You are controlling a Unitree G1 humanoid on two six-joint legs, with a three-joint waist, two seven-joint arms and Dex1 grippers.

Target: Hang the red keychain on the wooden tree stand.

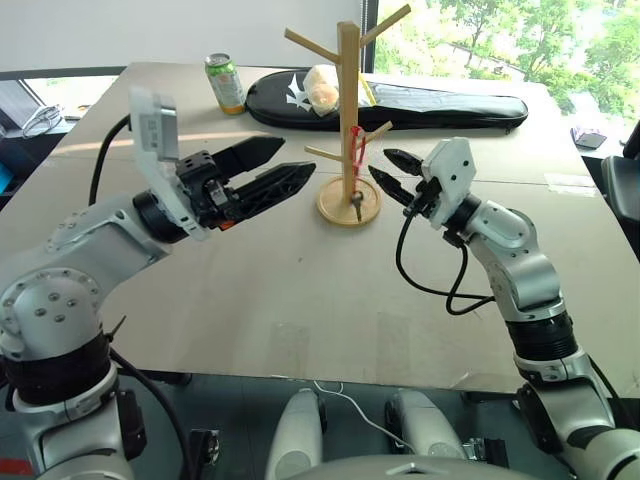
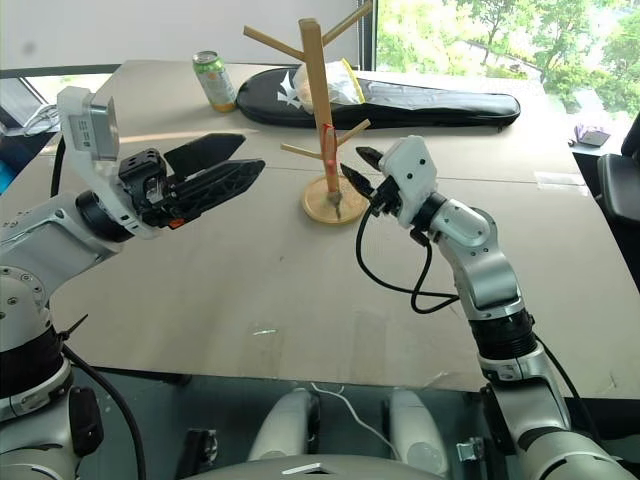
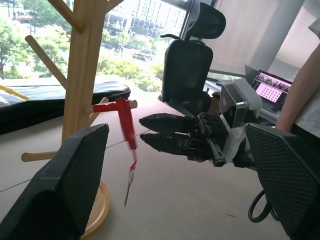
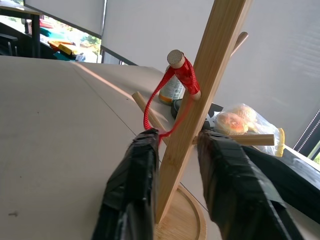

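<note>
now red keychain (image 3: 126, 122) hangs beside open right hand (image 1: 391, 171).

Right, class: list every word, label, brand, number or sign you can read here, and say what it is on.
None can be read.
Green can: printing too small to read.
Black bag: a white emblem, no legible letters.
Laptop screen: pink tiles, too blurred to read.

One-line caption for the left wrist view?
Red keychain hanging from a peg of the wooden tree stand, right gripper open beside it.
</note>
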